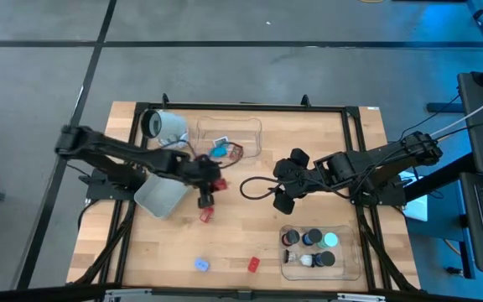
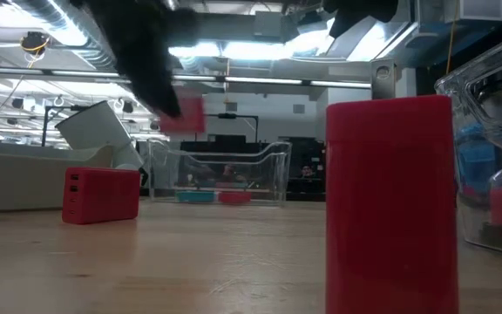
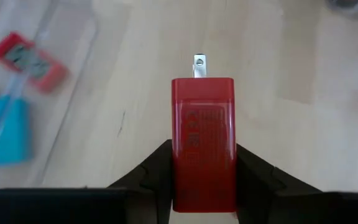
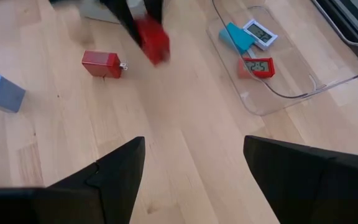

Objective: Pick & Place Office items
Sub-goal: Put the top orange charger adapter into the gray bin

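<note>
My left gripper [image 1: 208, 191] hangs over the table's middle, shut on a small red block [image 3: 202, 143] with metal prongs. A second red block [image 1: 207, 216] lies on the wood just near of it, and it also shows in the right wrist view [image 4: 102, 64]. Another red block [image 1: 253, 264] and a blue piece [image 1: 201, 265] lie by the near edge. Round pucks [image 1: 313, 239] sit in the near-right clear tray. My right gripper [image 1: 282, 191] waits right of centre, open, above bare wood. My left gripper pinches the red block between its two fingers [image 3: 157, 177], one on each long side [image 3: 179, 162]. The block lies along the fingers, and its pronged end [image 3: 199, 65] points away from the wrist. It is lifted clear of the table [image 2: 181, 113].
A clear tray [image 1: 250, 134] at the far middle holds a teal piece and small red and white display pieces [image 4: 258, 65]. A large white-grey cylinder [image 1: 164, 126] lies at far left, with an opaque grey-white bin tilted beside the left arm. The near-right tray [image 1: 350, 267] borders the near edge.
</note>
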Robot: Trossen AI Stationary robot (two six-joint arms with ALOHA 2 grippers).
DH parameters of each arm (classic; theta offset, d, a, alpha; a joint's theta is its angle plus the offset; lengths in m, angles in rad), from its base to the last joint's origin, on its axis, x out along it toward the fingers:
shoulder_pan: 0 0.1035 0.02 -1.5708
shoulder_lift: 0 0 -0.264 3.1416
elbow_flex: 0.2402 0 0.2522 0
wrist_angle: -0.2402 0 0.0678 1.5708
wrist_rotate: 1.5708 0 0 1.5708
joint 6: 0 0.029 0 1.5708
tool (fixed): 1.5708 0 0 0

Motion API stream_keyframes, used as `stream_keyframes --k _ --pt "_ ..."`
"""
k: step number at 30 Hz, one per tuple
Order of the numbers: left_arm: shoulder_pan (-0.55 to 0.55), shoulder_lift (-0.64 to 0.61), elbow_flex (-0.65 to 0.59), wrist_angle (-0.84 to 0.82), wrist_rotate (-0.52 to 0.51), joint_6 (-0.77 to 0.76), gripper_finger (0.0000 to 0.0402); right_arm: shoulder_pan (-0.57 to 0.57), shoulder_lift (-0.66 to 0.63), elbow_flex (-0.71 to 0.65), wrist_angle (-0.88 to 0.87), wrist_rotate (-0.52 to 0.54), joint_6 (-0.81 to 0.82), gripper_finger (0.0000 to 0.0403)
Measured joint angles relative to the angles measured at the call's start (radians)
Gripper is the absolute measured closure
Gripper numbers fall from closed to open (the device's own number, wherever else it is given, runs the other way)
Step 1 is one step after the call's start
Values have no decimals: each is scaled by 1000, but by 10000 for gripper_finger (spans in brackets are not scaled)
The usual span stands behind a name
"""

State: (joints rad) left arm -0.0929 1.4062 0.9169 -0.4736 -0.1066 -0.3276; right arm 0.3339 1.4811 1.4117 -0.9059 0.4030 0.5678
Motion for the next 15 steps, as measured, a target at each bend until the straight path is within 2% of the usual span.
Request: stream_keyframes --k 4,7,11,15 --pt "-47 -171 0 -159 -57 -114 286 0 0 0 -2 0 -4 127" --pt "-92 -292 1 -339 -129 -226 286 0 0 0 -3 12 -4 127" --pt "-147 -410 -8 -619 -242 -477 286 0 0 0 -3 30 -8 127" --pt "-179 -478 -84 -760 -242 -689 286 0 0 0 -3 26 -27 127"
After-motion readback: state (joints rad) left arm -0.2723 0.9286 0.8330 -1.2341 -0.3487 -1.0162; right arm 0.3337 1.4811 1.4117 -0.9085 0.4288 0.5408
